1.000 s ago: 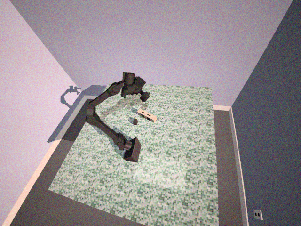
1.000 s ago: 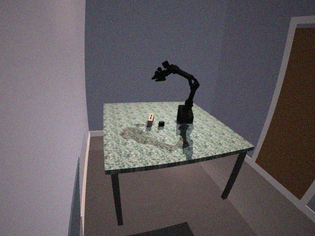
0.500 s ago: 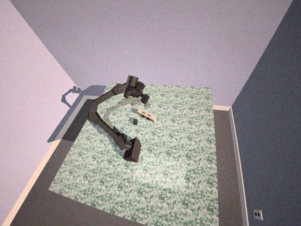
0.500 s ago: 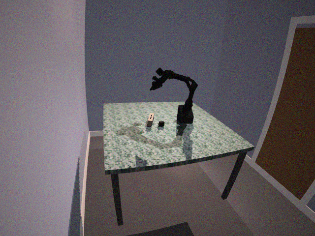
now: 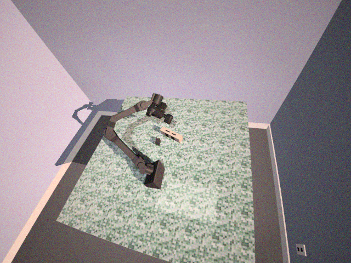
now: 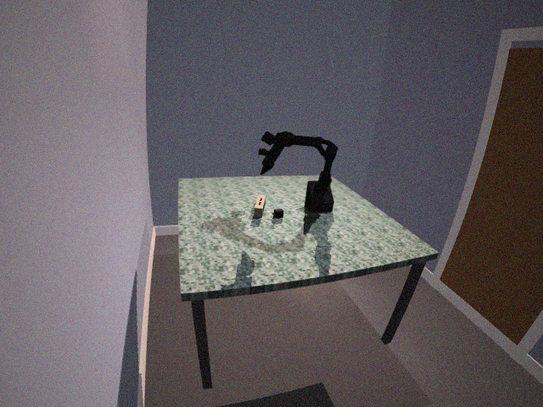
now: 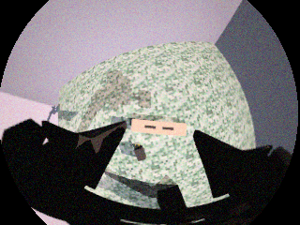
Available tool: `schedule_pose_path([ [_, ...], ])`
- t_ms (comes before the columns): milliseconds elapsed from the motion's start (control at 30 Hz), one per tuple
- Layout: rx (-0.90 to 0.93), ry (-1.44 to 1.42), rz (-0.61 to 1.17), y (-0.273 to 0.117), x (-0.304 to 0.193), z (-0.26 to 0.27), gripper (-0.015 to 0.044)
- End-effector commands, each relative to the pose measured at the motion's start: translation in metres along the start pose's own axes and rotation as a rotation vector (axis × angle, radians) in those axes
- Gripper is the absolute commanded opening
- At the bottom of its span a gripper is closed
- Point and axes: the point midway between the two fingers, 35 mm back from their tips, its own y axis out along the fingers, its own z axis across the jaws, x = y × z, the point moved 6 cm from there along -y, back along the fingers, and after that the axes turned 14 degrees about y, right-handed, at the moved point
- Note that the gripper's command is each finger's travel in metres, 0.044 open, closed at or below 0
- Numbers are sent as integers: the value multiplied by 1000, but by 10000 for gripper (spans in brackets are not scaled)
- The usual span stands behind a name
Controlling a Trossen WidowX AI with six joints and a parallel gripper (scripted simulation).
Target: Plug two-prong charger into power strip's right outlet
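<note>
The charger [image 5: 157, 141] [image 6: 277, 214] [image 7: 140, 152] is a small dark block on the table, with a yellowish spot at its strip-facing end in the wrist view. The peach power strip [image 5: 179, 137] [image 6: 260, 203] [image 7: 158, 132] lies just beyond it, apart from it, with two dark marks on top and two dark patches on its charger-facing side. My gripper [image 5: 159, 116] [image 6: 263, 162] [image 7: 161, 129] is open and empty, high above the table. In the wrist view the strip shows between the fingertips and the charger lower, nearer the left finger. Prong detail is too small to tell.
The green mottled table [image 5: 204, 181] [image 6: 350, 236] [image 7: 187, 70] bears the arm's dark base [image 5: 154, 175] [image 6: 319, 199], on the other side of the charger from the strip. Arm shadows fall across the table. Walls stand beyond the table's edges. A wall socket [image 5: 301, 250] is low at right in the top view.
</note>
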Motion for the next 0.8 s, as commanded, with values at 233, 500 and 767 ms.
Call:
schedule_pose_path([
  [233, -28, -175, 183, 47, -40, 11, 440],
  [500, -42, -290, 304, 73, -71, 15, 440],
  [767, -52, -402, 426, 94, -105, 16, 440],
])
